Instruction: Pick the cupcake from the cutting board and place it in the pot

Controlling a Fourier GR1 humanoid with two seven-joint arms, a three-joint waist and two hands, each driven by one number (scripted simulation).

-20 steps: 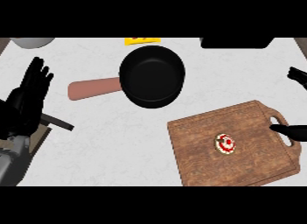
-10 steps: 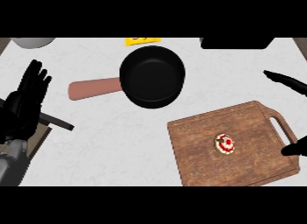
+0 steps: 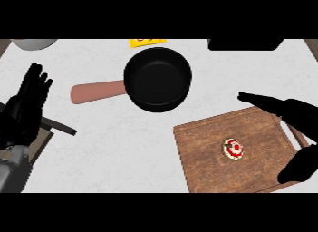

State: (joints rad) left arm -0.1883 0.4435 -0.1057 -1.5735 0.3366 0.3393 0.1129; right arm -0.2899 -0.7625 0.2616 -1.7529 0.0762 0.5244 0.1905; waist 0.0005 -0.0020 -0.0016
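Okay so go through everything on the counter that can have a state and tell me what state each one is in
cupcake: upright on the cutting board, not held
cutting board: flat on the counter, holding only the cupcake
pot: empty, handle pointing to the view's left
right hand: open, spread over the board's right side, clear of the cupcake
left hand: open, resting at the view's left edge
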